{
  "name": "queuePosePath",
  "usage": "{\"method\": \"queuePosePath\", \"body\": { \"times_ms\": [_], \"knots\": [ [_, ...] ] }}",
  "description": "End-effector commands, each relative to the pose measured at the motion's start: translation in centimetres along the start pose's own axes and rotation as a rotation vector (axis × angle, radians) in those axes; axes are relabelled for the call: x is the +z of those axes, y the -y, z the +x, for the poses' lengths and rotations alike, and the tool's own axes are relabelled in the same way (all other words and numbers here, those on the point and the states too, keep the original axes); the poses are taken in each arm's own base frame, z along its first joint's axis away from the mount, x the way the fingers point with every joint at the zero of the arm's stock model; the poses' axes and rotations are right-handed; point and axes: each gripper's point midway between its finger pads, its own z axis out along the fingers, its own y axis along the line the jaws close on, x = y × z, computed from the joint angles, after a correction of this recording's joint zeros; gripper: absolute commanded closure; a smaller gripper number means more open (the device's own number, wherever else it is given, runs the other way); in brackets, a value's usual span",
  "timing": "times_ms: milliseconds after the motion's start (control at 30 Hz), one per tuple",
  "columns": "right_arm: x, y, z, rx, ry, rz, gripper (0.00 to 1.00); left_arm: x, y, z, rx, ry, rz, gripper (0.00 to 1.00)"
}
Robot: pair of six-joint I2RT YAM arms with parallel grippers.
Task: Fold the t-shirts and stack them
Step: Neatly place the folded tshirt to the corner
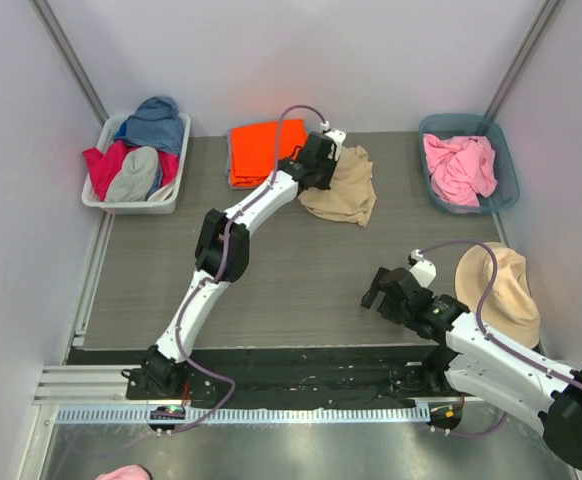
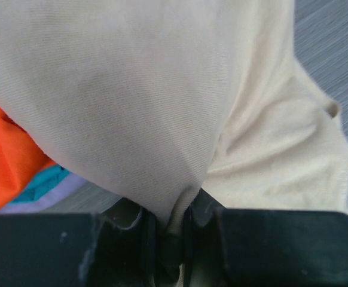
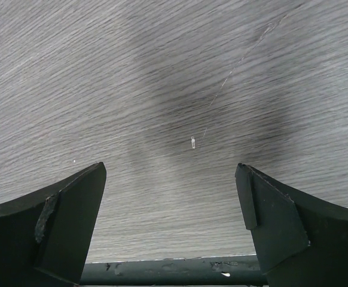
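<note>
The task is judged to be in its early part. One orange shirt [image 1: 256, 150] is seen folded flat at the far edge of the desk [image 1: 291, 260], with teal and lavender cloth showing under it in the left wrist view. Just beside it, a tan shirt [image 1: 343, 188] lies bunched and is not yet folded. A fold of it is pinched between the closed fingers of the left tool [image 2: 171, 233]. The right tool [image 3: 169, 170] is held wide apart over bare desk near the front, and nothing is gripped in it.

A pink shirt [image 1: 459, 168] is left crumpled in the blue bin [image 1: 506, 195] at the far right. More garments are heaped in the white bin [image 1: 176, 165] at the far left. A beige sun hat is seen by the right arm.

The desk is surfaced in grey wood grain and enclosed by pale walls [image 1: 271, 60].
</note>
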Motion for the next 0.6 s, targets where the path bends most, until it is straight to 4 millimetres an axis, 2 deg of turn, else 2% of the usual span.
{"method": "queuePosePath", "body": {
  "times_ms": [0,100,200,400,567],
  "knots": [
    [0.0,-0.9,-0.7,0.014,0.024,-0.029,0.00,-6.4,-0.4,-12.9,0.008,0.354,-0.013,1.00],
    [0.0,-0.9,-0.6,0.010,0.021,-0.026,0.00,-7.1,-1.6,-15.2,-0.033,0.436,-0.035,1.00],
    [0.3,-0.6,-0.4,0.006,0.015,-0.011,0.00,-7.3,-3.2,-16.6,-0.088,0.494,-0.048,1.00],
    [0.9,-0.3,0.1,0.000,-0.001,0.008,0.00,-7.1,-7.4,-17.5,-0.134,0.547,-0.102,1.00],
    [1.7,-0.1,0.7,-0.006,-0.017,0.024,0.00,-7.2,-12.6,-18.0,-0.204,0.590,-0.157,1.00]
  ]
}}
